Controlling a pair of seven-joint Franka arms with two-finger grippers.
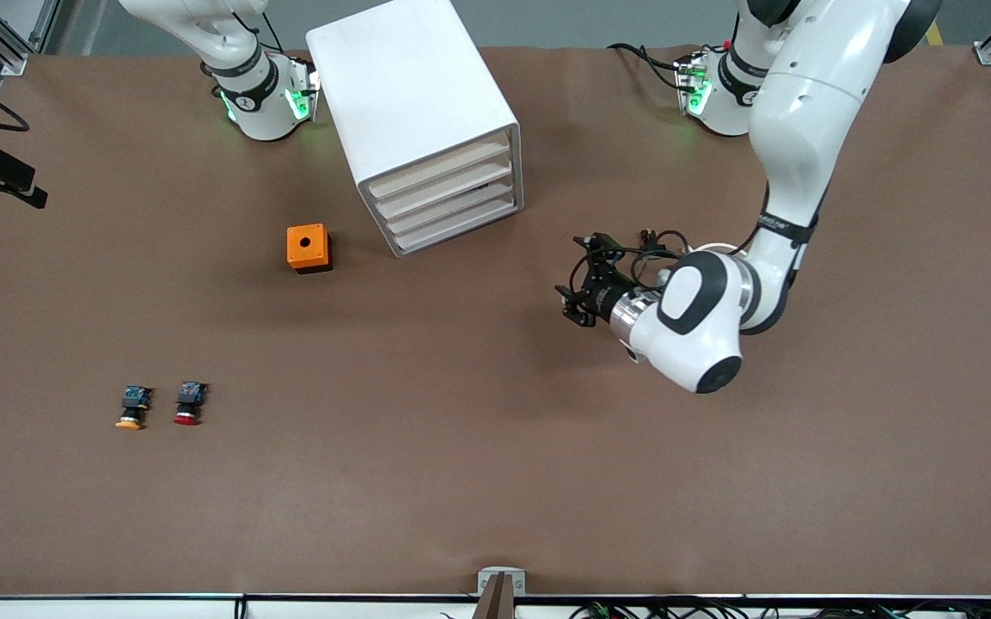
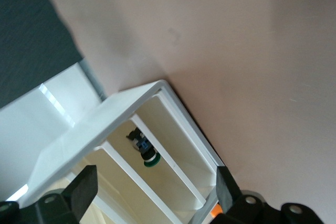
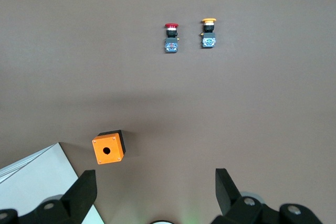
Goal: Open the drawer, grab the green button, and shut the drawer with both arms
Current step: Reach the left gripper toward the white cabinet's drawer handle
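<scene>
The white drawer cabinet (image 1: 426,120) stands near the robots' bases, and its stacked drawers (image 1: 452,202) sit flush with its front. In the left wrist view the green-capped button (image 2: 148,157) lies inside one drawer of the cabinet (image 2: 105,124). My left gripper (image 1: 579,305) (image 2: 155,192) is open and holds nothing. It hangs low in front of the drawer fronts, a gap away. My right gripper (image 3: 156,192) is open too and holds nothing. It is high over the table by the cabinet's corner (image 3: 31,182) and is at the left edge of the front view.
An orange box (image 1: 308,248) (image 3: 108,147) with a hole on top sits beside the cabinet, toward the right arm's end. A red-capped button (image 1: 189,402) (image 3: 171,38) and an orange-capped one (image 1: 132,407) (image 3: 208,34) lie nearer the front camera.
</scene>
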